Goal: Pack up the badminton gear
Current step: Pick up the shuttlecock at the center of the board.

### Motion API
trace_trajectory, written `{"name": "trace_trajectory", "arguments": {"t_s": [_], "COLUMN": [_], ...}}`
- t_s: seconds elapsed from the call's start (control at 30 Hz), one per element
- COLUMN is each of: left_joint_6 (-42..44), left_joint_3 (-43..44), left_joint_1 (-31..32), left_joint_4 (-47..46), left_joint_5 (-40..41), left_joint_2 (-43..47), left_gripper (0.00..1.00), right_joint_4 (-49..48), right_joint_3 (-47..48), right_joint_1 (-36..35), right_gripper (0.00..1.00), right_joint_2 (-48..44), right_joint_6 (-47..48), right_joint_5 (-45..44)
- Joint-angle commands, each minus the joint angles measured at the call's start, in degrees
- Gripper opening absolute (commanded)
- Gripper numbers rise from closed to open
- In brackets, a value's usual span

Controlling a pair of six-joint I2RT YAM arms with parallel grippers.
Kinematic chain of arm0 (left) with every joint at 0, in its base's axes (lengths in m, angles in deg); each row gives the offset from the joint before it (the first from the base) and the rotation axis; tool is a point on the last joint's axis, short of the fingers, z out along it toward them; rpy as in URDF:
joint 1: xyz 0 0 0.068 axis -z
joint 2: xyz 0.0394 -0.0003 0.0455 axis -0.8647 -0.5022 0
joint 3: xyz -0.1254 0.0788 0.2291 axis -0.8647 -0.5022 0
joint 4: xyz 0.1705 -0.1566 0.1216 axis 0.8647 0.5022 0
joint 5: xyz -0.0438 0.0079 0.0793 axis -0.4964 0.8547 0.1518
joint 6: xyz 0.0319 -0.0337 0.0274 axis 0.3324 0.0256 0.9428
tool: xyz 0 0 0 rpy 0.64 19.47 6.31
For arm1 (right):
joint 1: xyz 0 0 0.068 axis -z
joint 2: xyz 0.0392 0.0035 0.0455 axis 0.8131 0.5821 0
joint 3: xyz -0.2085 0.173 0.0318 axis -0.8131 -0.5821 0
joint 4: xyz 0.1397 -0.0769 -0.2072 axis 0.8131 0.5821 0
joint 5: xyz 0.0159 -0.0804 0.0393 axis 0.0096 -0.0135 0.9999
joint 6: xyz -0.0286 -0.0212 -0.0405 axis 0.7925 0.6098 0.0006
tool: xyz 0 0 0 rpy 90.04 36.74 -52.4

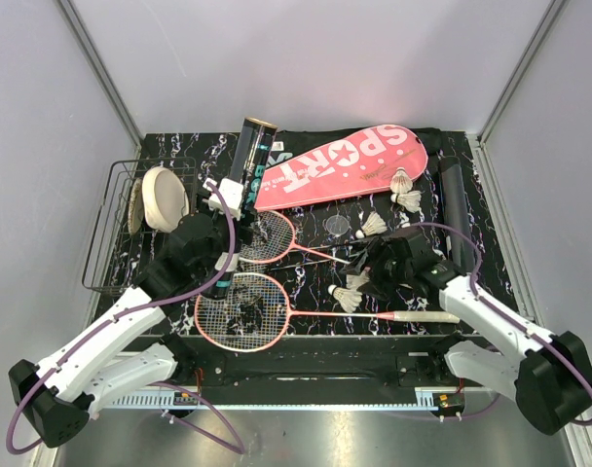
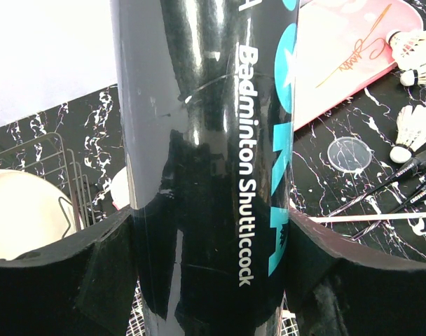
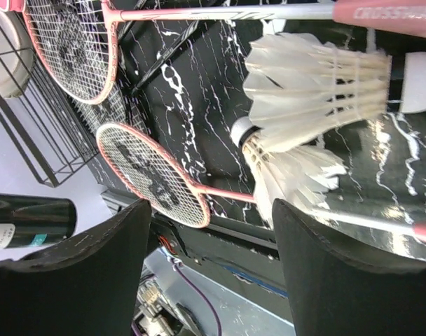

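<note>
My left gripper (image 1: pixel 230 197) is shut on the dark tube (image 1: pixel 249 158), which leans up over the table's back left. In the left wrist view the tube (image 2: pixel 206 140) fills the gap between the fingers (image 2: pixel 55 273). Two pink rackets lie in the middle, one head (image 1: pixel 240 309) near, the other (image 1: pixel 267 236) behind it. The pink SPORT case (image 1: pixel 345 165) rests on the black bag (image 1: pixel 454 199). My right gripper (image 1: pixel 366 275) stands open beside two shuttlecocks (image 1: pixel 351 290). In the right wrist view these shuttlecocks (image 3: pixel 318 84) lie ahead of its empty jaws. More shuttlecocks (image 1: pixel 405 192) lie by the case.
A black wire basket (image 1: pixel 109 243) holding a cream disc (image 1: pixel 165 199) stands at the left edge. A clear round lid (image 1: pixel 339 226) lies between the case and the rackets. White walls close in the back and sides.
</note>
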Motion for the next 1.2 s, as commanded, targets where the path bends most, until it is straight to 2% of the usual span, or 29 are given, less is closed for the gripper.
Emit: {"name": "trace_trajectory", "arguments": {"t_s": [0.0, 0.23, 0.43, 0.47, 0.57, 0.67, 0.77, 0.93, 1.0, 1.07, 1.1, 1.13, 1.17], "left_joint_6": [-0.7, -0.5, -0.7, -0.8, -0.8, -1.0, -1.1, -1.3, -1.3, -0.3, 0.4, 1.5, 5.3], "left_joint_3": [1.1, 0.7, 0.9, 0.9, 0.9, 1.1, 1.2, 1.0, 1.0, 0.7, 0.6, 0.2, -0.7], "left_joint_1": [-0.2, -0.1, -0.1, -0.1, -0.1, -0.1, -0.1, -0.1, -0.2, -0.1, -0.1, -0.1, 0.0], "left_joint_4": [-4.7, -5.0, -4.9, -4.9, -4.9, -4.7, -4.8, -4.8, -4.9, -4.8, -4.7, -4.7, -4.0], "left_joint_5": [1.1, 1.4, 0.9, 0.8, 0.5, -0.1, -0.3, -0.5, -0.8, -2.1, -2.8, -6.1, -9.1], "left_joint_2": [0.5, 0.6, 0.5, 0.5, 0.5, 0.4, 0.4, 0.1, -0.1, 0.1, 0.3, 1.1, 1.8], "left_gripper": [0.0, 0.0, 0.0, 0.0, 0.0, 0.0, 0.0, 0.0, 0.0, 0.0, 0.0, 0.0, 0.0], "right_joint_4": [-12.3, -10.2, -5.4, -2.2, 0.6, -5.6, -12.8, -17.3, -20.8, -21.6, -21.5, -21.3, -20.9], "right_joint_3": [-3.0, -2.6, -1.7, -0.5, -1.2, -5.2, -7.1, -6.4, -6.4, -5.3, -4.8, -4.5, -3.6], "right_joint_1": [-3.5, -6.0, -6.1, -6.2, -6.4, -6.4, -6.4, -7.1, -7.5, -7.9, -8.3, -9.1, -9.7], "right_gripper": [0.74, 0.71, 0.78, 0.79, 0.8, 0.76, 0.71, 0.69, 0.55, 0.31, 0.23, 0.16, 0.04], "right_joint_2": [3.2, 6.1, 3.0, 2.3, -0.7, -1.8, 1.3, 6.9, 9.1, 10.8, 12.0, 12.1, 11.7], "right_joint_6": [-8.2, -8.3, -3.6, -2.5, -3.0, -6.0, -8.7, -9.7, -9.6, -7.9, -7.2, -6.4, -4.1], "right_joint_5": [-1.3, -6.2, -7.0, -7.4, -7.6, -6.4, -4.5, -6.9, -7.2, -6.9, -6.8, -6.5, -5.9]}}
